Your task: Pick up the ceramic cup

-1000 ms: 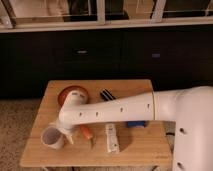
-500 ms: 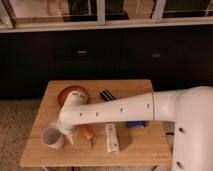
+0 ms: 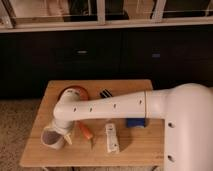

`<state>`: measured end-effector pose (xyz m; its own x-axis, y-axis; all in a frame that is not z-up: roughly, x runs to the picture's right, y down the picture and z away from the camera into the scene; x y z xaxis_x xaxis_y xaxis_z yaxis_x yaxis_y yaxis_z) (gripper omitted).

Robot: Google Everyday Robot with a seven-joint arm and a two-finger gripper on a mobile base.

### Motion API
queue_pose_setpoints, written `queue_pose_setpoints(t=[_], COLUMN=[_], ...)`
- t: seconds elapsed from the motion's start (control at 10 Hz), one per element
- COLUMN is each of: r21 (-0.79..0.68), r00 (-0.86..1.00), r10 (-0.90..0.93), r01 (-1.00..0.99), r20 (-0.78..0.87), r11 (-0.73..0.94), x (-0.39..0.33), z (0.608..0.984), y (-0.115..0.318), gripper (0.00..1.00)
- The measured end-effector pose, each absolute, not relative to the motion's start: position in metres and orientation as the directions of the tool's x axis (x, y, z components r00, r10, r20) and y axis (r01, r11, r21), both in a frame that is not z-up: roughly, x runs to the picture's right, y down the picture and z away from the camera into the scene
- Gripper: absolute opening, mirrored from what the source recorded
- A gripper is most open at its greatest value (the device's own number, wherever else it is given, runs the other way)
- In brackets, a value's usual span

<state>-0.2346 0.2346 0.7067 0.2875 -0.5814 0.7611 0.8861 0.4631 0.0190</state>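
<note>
The ceramic cup (image 3: 51,138) is small and white with a greyish inside. It stands at the front left of the wooden table (image 3: 140,147). My gripper (image 3: 63,133) hangs from the end of the white arm (image 3: 107,106) and sits right at the cup's right rim, touching or nearly touching it. The arm hides the gripper's upper part. The cup rests on the table and looks slightly tilted.
An orange bowl (image 3: 74,93) sits behind the arm's wrist. An orange stick-like object (image 3: 86,131), a white tube (image 3: 112,138), a blue object (image 3: 135,122) and a dark item (image 3: 105,93) lie on the table. Dark cabinets (image 3: 110,55) stand behind.
The arm and gripper have moved a little to the left at the cup. The cup has stayed in the same place.
</note>
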Motion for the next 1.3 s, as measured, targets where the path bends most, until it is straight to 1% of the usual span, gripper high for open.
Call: queue_pose_setpoints(t=[0.4,1.1,1.2,1.3], r21=[0.043,0.036,0.035,0.037], r00=[0.232,0.225,0.226,0.224], r10=[-0.606,-0.636,-0.634,-0.634], r01=[0.914,0.928,0.928,0.927], r20=[0.761,0.738,0.739,0.740], r11=[0.404,0.370,0.372,0.372], x=[-0.2360,-0.2326,-0.2324,-0.2341], z=[0.7063,0.7029,0.7039,0.7076], y=[0.2402,0.2456,0.2461,0.2438], gripper=[0.80,0.80,0.78,0.68])
